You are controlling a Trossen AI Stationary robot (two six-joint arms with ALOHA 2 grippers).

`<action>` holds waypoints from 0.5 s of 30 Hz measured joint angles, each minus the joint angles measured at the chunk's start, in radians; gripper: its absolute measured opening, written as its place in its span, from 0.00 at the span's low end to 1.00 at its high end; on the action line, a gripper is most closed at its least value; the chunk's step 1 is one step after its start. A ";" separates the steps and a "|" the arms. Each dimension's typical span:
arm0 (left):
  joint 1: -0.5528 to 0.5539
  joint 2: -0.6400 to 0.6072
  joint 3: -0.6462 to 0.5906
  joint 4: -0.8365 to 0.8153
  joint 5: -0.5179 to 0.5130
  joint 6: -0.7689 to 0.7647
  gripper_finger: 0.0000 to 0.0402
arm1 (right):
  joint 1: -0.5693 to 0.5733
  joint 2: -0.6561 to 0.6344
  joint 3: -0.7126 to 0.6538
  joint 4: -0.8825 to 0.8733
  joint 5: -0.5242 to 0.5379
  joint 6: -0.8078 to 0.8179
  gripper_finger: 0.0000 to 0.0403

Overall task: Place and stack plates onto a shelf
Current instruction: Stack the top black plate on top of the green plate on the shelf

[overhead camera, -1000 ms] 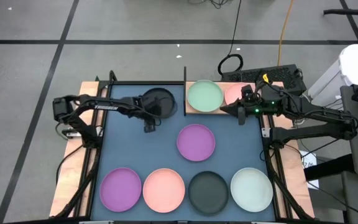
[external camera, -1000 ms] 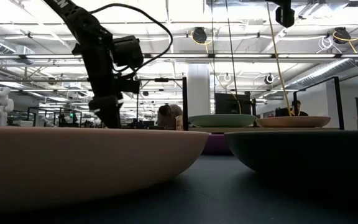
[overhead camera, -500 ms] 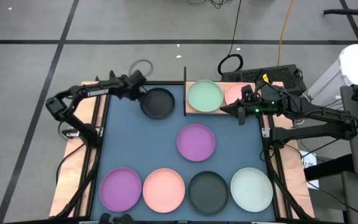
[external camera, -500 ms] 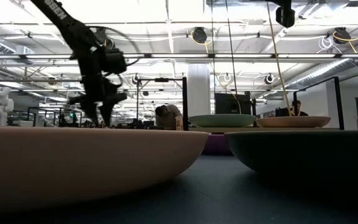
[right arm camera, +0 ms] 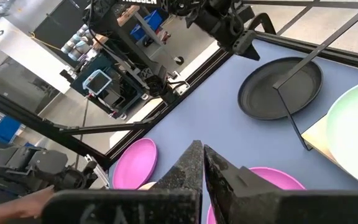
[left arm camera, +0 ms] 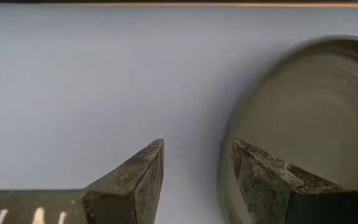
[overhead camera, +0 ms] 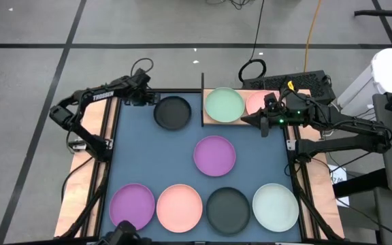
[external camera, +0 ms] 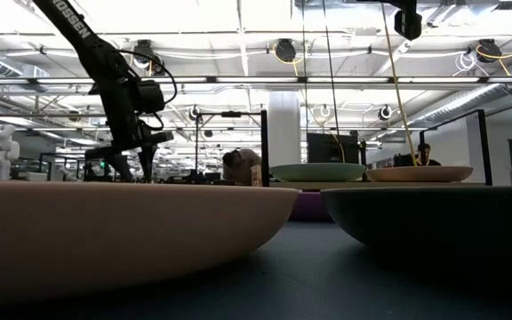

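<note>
matte black, round and shallow, the black plate (overhead camera: 172,112) lies flat on the dark blue mat of the bench (overhead camera: 141,156), near the far edge and just beside the thin black rail (overhead camera: 202,100) of the shelf (overhead camera: 209,121). my left hand (overhead camera: 146,97) hovers beside that plate's outer rim, fingers (left arm camera: 135,180) parted a little with nothing between them; one fingertip sits over the rim, the other over bare mat.

the shelf is a light wooden board, and it carries a mint plate (overhead camera: 224,105) next to the rail and a pink plate (overhead camera: 256,102) past it, partly hidden under my right arm. my right hand (overhead camera: 245,120) hovers high above the near edge of the shelf, its fingers (right arm camera: 191,168) pressed together and empty.

a purple plate (overhead camera: 214,155) lies alone mid-mat. along the near edge stands a row of four: a second purple plate (overhead camera: 132,206), a pink one (overhead camera: 179,207), a second black one (overhead camera: 227,208) and a pale mint one (overhead camera: 275,206), each close beside its neighbour. all the plates have the same smooth, dull finish and low raised rim.
</note>
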 joint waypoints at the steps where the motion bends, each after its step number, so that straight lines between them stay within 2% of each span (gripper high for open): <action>1: -0.001 0.000 0.000 0.001 0.016 0.001 0.48 | 0.000 0.000 0.000 0.000 0.000 0.000 0.00; 4: -0.002 0.001 0.000 0.002 0.047 -0.003 0.48 | 0.000 0.000 0.000 0.000 0.000 0.000 0.00; 15: -0.010 0.090 -0.002 0.021 0.049 -0.015 0.48 | 0.000 0.000 0.000 0.000 0.001 -0.011 0.00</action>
